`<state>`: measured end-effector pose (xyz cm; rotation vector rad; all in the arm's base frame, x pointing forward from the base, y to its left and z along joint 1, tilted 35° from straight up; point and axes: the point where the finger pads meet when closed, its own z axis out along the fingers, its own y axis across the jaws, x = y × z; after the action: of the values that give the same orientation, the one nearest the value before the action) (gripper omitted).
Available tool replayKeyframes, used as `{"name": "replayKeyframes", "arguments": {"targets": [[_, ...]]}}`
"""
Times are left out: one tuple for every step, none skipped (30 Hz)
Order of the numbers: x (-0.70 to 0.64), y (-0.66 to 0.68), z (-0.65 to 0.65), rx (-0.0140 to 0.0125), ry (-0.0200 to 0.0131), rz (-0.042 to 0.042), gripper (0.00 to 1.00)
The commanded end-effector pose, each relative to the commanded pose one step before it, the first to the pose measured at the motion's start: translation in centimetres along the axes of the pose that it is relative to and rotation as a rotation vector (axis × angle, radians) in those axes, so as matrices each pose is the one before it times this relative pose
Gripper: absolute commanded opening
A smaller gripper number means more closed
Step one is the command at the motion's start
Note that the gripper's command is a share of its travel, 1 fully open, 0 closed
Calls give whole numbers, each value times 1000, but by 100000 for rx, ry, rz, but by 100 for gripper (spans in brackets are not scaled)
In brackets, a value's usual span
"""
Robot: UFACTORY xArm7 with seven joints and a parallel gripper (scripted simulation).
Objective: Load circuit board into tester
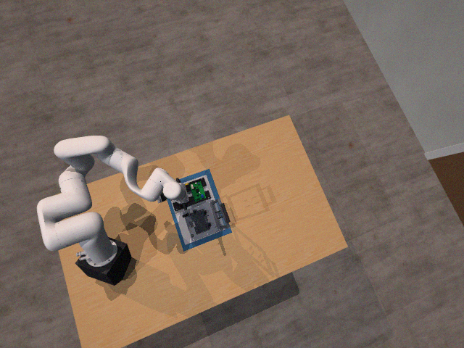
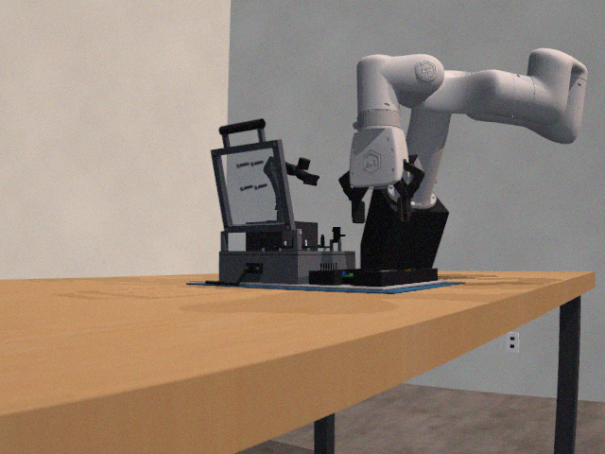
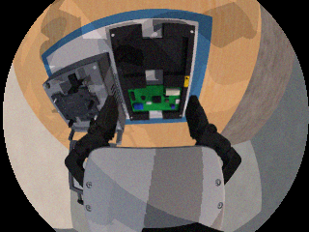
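Board, green and face up, is seen lying in a pocket of the black tray beside the open-lidded tester on the counter, with the tool spread fully wide and empty above it.

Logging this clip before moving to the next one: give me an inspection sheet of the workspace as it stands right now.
Surface: wooden table bearing a blue mat.
Job's things: green circuit board lies in the black tray, in the pocket farther from the wrist camera; other pocket bare. Tester beside the tray, lid raised on its hinge, handle up.
Clutter: nothing seen.
End effector: gripper open, holding nothing, above the tray and short of the board.
Cables: nothing seen.
Surroundings: grey floor, plain walls, wall socket.
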<state>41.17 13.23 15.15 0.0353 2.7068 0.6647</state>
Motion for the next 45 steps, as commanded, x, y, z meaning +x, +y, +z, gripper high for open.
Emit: {"name": "replayKeyframes", "arguments": {"targets": [[497,-47,2733,-178,-901,-79,100],[105,-12,320,0,0,0,100],[88,-10,267,0,0,0,100],[71,-8,215,0,0,0,100],[55,-6,167,0,0,0,100],[40,-4,122,0,0,0,100],[27,-3,82,0,0,0,100],[16,-2,49,0,0,0,100],[0,0,0,0,0,0,100],[0,0,0,0,0,0,100],[8,-1,24,0,0,0,100],[3,0,8,0,0,0,100],[0,0,1,0,0,0,100],[0,0,0,0,0,0,100],[0,0,0,0,0,0,100],[0,0,0,0,0,0,100],[0,0,0,0,0,0,100],[0,0,0,0,0,0,100],[0,0,0,0,0,0,100],[0,0,0,0,0,0,100],[0,0,0,0,0,0,100],[0,0,0,0,0,0,100],[0,0,0,0,0,0,100],[0,0,0,0,0,0,100],[0,0,0,0,0,0,100],[0,0,0,0,0,0,100],[0,0,0,0,0,0,100],[0,0,0,0,0,0,100],[0,0,0,0,0,0,100],[0,0,0,0,0,0,100],[0,0,0,0,0,0,100],[0,0,0,0,0,0,100],[0,0,0,0,0,0,100],[0,0,0,0,0,0,100],[0,0,0,0,0,0,100],[0,0,0,0,0,0,100],[0,0,0,0,0,0,100],[0,0,0,0,0,0,100],[0,0,0,0,0,0,100],[0,0,0,0,0,0,100],[0,0,0,0,0,0,100],[0,0,0,0,0,0,100],[0,0,0,0,0,0,100],[0,0,0,0,0,0,100],[0,0,0,0,0,0,100]]}}
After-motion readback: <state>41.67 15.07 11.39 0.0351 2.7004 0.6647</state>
